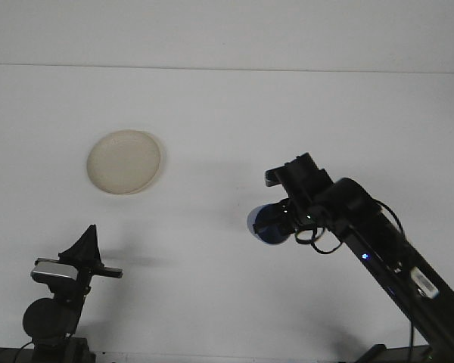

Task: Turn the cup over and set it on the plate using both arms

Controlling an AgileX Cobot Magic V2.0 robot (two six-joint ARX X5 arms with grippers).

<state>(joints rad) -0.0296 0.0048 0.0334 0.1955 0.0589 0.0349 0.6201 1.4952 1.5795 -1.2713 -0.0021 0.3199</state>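
A blue cup (267, 224) hangs above the table right of centre, turned so its dark mouth faces the camera. My right gripper (284, 220) is shut on the cup, with its black wrist and arm running down to the lower right. The cream plate (124, 161) lies flat on the white table at the left, well apart from the cup. My left gripper (88, 240) rests low at the bottom left with its fingers together in a point and nothing in them.
The white table (227, 136) fills the view, with a pale wall line along the back. Cables loop off the right arm (386, 249) near its wrist.
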